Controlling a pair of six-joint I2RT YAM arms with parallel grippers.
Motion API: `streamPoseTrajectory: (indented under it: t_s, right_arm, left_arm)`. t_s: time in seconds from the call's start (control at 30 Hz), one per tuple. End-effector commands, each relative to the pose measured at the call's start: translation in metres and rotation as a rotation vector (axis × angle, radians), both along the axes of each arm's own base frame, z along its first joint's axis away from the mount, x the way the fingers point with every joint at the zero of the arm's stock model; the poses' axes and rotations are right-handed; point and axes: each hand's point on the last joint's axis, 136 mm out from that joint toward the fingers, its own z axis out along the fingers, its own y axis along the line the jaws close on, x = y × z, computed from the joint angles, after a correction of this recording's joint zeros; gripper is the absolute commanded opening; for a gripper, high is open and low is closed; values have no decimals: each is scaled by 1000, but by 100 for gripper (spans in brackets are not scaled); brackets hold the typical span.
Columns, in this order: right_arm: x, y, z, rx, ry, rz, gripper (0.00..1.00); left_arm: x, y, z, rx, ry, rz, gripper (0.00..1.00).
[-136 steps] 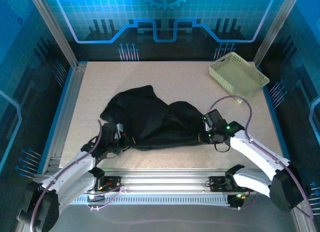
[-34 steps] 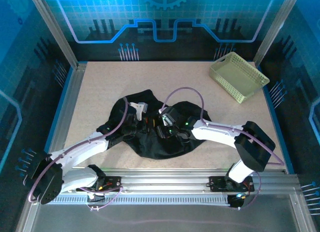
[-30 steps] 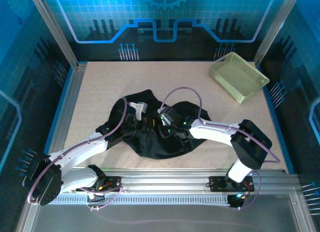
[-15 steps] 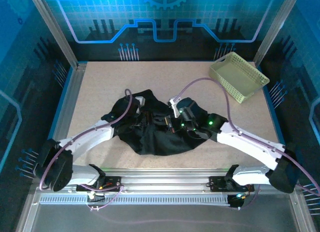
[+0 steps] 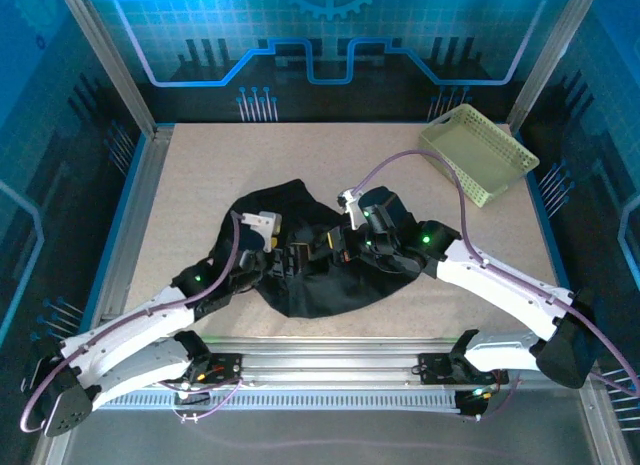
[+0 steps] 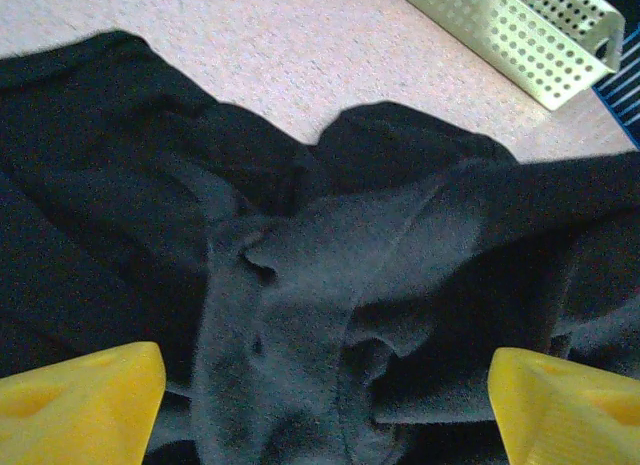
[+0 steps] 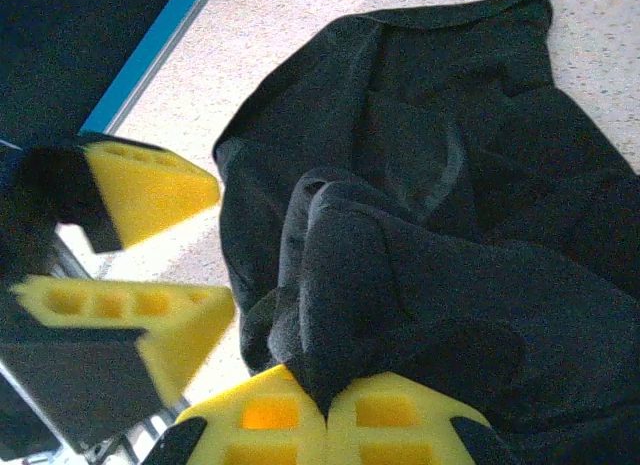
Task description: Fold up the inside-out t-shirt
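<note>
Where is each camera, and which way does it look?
Top external: above and behind the arms, looking down at table, t-shirt, basket; both arms show.
Left wrist: over the t-shirt, facing the basket; open left end effector shows.
Right wrist: low, facing the t-shirt; right end effector pinches a fold.
Shared: top and left wrist see the basket.

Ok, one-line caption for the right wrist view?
Right gripper pinches a fold of the black t-shirt; left gripper stands open beside it.
</note>
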Motion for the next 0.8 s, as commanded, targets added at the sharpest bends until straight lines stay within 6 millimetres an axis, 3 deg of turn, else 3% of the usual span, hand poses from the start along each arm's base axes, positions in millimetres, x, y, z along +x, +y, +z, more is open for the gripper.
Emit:
streamPoseTrajectory:
  t_s: [0.0,0.13,0.2,0.27,0.4,0.57,0.7,0.77]
  right_arm:
    - [-1,9,29,78,-36,29,0]
    - [-3,12,29,75,-43,38,0]
    - [-5,14,32,84,-52,49,0]
    - [-8,18,36,95,-61,69,0]
    - [-10,15,35,72,-77,64,0]
    - [-1,0,27,6,-83,4,0]
    - [18,-16,10,-42,-34,-70,0]
    - [28,-22,2,-56,-6,-91,0]
  left_arm:
    - [-2,-23,3,-100,0,-61,85]
    - [-9,-49,17,-127,-42,-160,84]
    - [-5,-46,13,-86,-40,-123,82]
    - [3,-40,6,-27,-29,-72,70]
    - [7,-40,3,1,-43,-69,58]
    - [7,-40,4,12,-62,-84,27]
    - [-3,-47,8,-6,-68,-162,0]
    - [-11,-53,12,-28,-71,-215,0]
